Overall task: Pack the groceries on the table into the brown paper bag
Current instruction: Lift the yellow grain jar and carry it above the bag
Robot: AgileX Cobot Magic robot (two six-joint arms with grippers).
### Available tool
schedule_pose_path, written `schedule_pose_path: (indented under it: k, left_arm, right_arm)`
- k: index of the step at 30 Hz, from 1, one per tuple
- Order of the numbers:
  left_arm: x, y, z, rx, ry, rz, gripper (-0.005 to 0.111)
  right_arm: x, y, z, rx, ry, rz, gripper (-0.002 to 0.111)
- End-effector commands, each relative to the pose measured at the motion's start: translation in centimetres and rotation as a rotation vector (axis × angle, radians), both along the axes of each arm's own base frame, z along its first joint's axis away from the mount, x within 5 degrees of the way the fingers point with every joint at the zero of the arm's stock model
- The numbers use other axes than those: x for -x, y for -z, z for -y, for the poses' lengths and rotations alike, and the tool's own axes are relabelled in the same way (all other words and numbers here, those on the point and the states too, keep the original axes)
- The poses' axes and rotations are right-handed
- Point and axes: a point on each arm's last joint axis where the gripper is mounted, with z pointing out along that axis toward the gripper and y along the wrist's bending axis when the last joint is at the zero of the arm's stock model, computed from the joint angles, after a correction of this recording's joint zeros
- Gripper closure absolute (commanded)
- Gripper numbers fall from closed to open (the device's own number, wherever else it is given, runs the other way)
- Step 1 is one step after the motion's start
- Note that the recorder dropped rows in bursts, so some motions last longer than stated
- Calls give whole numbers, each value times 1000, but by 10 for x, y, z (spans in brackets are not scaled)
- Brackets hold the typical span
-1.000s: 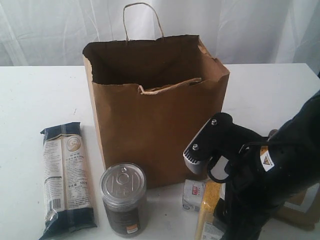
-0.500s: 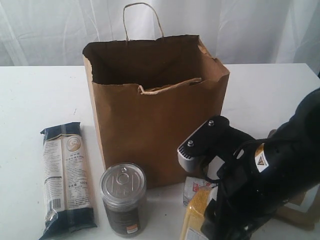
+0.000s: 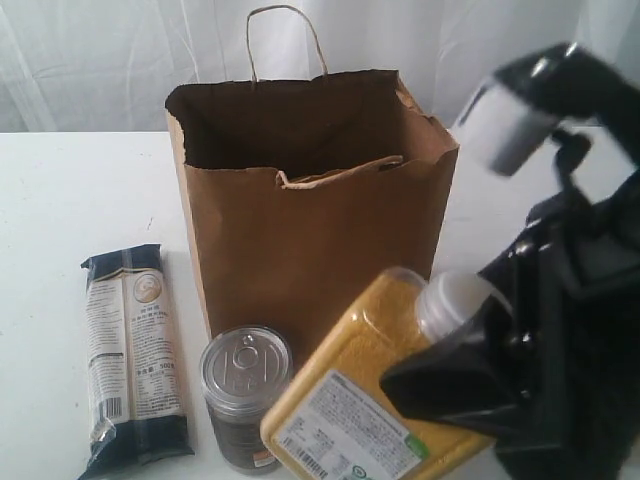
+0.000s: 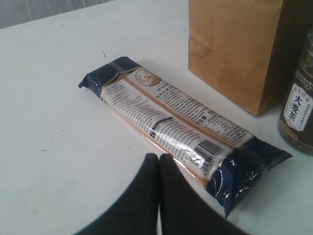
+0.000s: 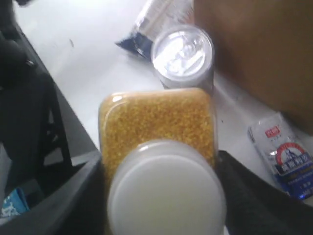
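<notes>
The brown paper bag stands open at the middle of the table. My right gripper is shut on the white-capped yellow-grain bottle, held tilted in the air in front of the bag; its fingers press both sides below the cap. The silver pull-tab can and the long dark-blue noodle packet lie left of the bag's front. A small white-blue packet lies by the bag's foot. My left gripper is shut and empty, held well above the table.
A white curtain hangs behind the table. In the right wrist view the table's edge runs past a black stand off the table. The can's dark side stands next to the bag's corner.
My right arm has risen from the table with the bottle, which now hangs tilted in front of the bag. The left gripper, can and noodle packet have not moved.
</notes>
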Motion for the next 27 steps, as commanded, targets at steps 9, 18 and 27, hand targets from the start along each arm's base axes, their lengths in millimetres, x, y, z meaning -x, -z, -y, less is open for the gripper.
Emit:
schedule_pose_path:
  k: [9, 18, 27]
  left_arm:
    - [0, 1, 0, 15, -5, 1, 107]
    - [0, 1, 0, 15, -5, 1, 107]
    - [0, 1, 0, 15, -5, 1, 107]
  right_arm:
    - [13, -119, 10, -330, -3, 314, 108]
    - [-19, -153, -14, -343, -7, 467, 108]
    - [-58, -162, -43, -303, -4, 571, 108]
